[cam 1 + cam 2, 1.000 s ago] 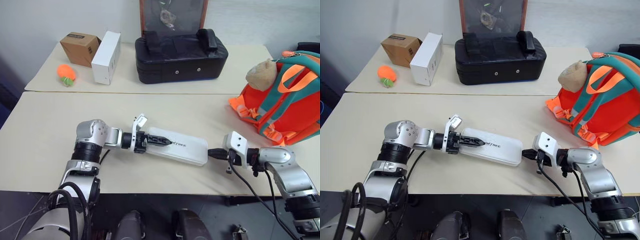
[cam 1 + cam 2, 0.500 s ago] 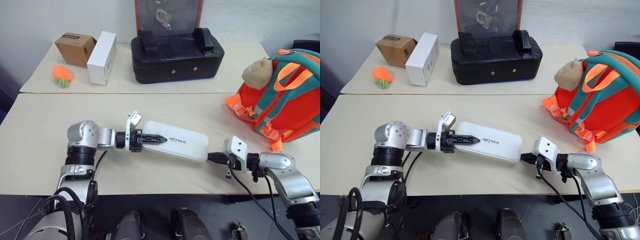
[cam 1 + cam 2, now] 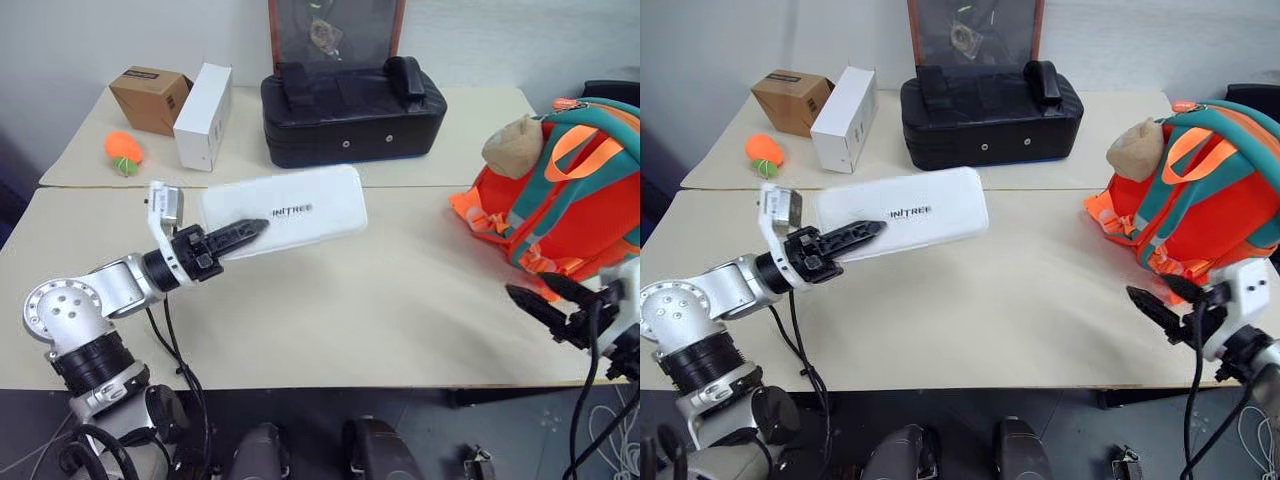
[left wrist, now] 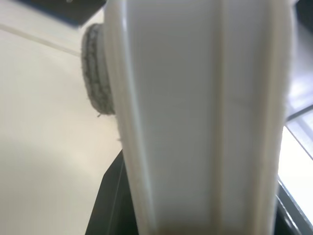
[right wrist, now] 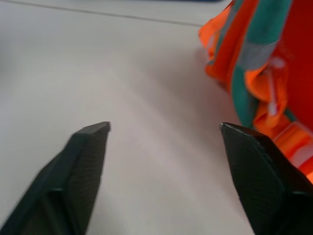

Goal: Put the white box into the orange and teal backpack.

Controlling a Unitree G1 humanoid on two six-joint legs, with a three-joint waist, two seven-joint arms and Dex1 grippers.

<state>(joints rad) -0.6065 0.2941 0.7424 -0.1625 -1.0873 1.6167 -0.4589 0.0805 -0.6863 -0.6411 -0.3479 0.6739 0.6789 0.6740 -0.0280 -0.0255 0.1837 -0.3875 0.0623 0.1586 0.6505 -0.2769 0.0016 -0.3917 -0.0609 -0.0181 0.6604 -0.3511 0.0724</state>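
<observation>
Our left gripper (image 3: 240, 233) clamped on the white box (image 3: 285, 212) lifted above the table (image 3: 400, 290), our right gripper (image 3: 540, 298) spread wide, empty, near the orange and teal backpack (image 3: 565, 195)

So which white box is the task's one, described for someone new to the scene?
Start at the black case on the far table, then look nearer and left of it. There the left tool holds a flat white box off the table. Its rounded corners and small grey lettering set it apart from the plain upright carton standing beside the brown box.
</observation>
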